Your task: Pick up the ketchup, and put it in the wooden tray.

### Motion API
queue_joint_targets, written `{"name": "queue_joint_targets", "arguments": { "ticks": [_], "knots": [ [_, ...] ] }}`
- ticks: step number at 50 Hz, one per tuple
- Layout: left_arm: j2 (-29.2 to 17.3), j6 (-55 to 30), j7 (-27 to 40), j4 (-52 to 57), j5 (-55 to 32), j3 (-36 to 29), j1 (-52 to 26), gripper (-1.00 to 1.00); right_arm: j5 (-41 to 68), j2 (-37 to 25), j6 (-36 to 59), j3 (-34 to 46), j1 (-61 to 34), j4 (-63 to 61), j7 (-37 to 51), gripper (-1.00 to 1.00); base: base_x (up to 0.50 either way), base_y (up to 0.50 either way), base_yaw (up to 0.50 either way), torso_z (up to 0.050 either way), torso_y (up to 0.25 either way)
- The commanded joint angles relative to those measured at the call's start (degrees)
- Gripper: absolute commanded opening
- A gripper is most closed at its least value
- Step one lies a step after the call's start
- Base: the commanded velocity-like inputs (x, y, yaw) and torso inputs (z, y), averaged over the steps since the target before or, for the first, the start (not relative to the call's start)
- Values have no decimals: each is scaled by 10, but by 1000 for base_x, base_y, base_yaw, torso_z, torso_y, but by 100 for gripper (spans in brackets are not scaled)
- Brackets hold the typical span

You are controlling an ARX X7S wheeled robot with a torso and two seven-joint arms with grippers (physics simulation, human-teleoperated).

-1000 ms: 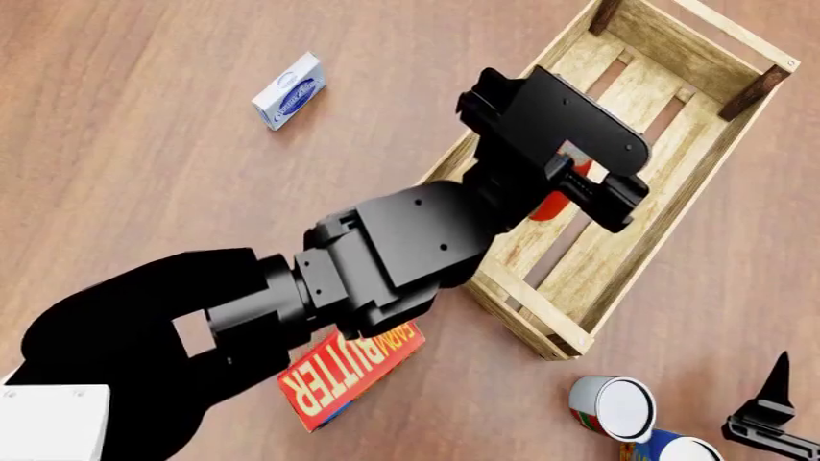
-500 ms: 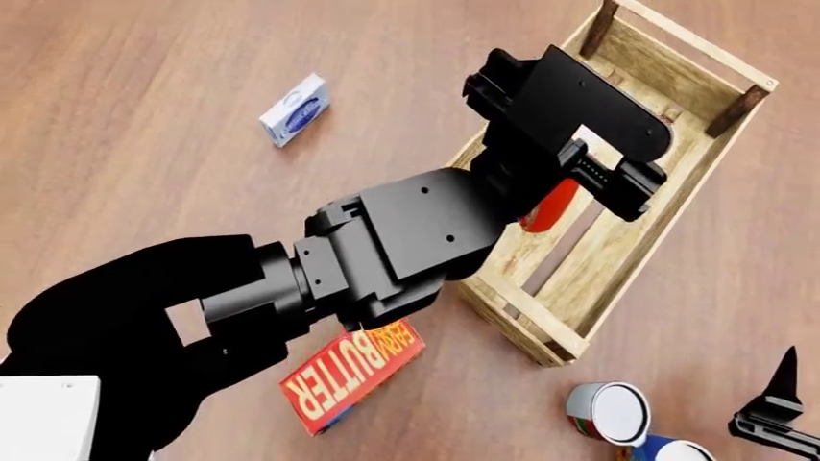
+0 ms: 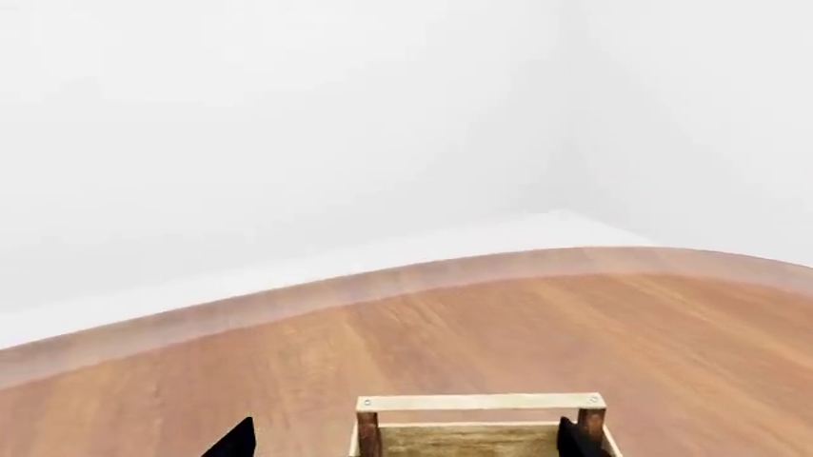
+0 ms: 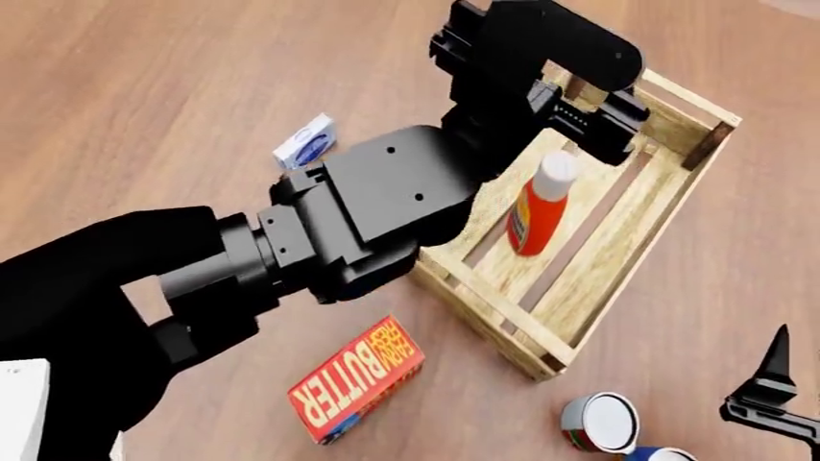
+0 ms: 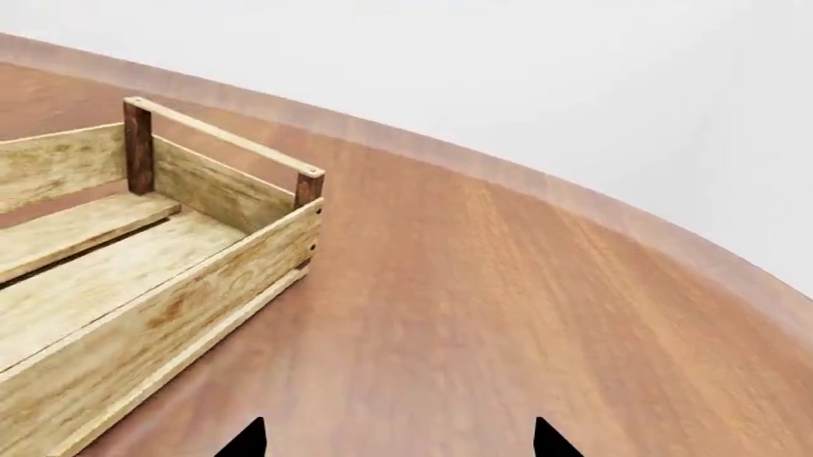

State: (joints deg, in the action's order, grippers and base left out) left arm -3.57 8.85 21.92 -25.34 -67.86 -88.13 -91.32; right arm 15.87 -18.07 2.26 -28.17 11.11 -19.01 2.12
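The ketchup (image 4: 539, 206), an orange-red bottle with a white cap, stands free and nearly upright on the slats inside the wooden tray (image 4: 489, 321). My left gripper (image 4: 592, 120) hangs just above and behind the bottle's cap, open and empty. In the left wrist view its tips stand wide apart (image 3: 400, 443) over the tray's far end rail (image 3: 477, 404); the bottle is out of that view. My right gripper (image 4: 769, 394) is open and empty at the lower right, its tips spread (image 5: 396, 443) over bare table beside the tray (image 5: 190, 295).
A red-orange butter box (image 4: 356, 379) lies in front of the tray. A small white-and-blue box (image 4: 305, 141) lies to the left. Two cans (image 4: 600, 423) (image 4: 663, 454) stand at the bottom right near my right gripper.
My left gripper has let go of the ketchup and lifted away toward the tray's far end. The bottle now stands alone in the tray. The head view has shifted.
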Motion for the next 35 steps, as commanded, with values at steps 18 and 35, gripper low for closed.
{"name": "queue_joint_targets", "arguments": {
  "ticks": [18,35],
  "knots": [
    [-338,28,217,351,5,-7,72,100,371,-395,199,59,93,-410,495,100,0,0,0,-10,133],
    [-479,139,372,524,48,-26,243,100,395,-490,103,55,138,-395,554,100,0,0,0,-10,117]
  ]
}}
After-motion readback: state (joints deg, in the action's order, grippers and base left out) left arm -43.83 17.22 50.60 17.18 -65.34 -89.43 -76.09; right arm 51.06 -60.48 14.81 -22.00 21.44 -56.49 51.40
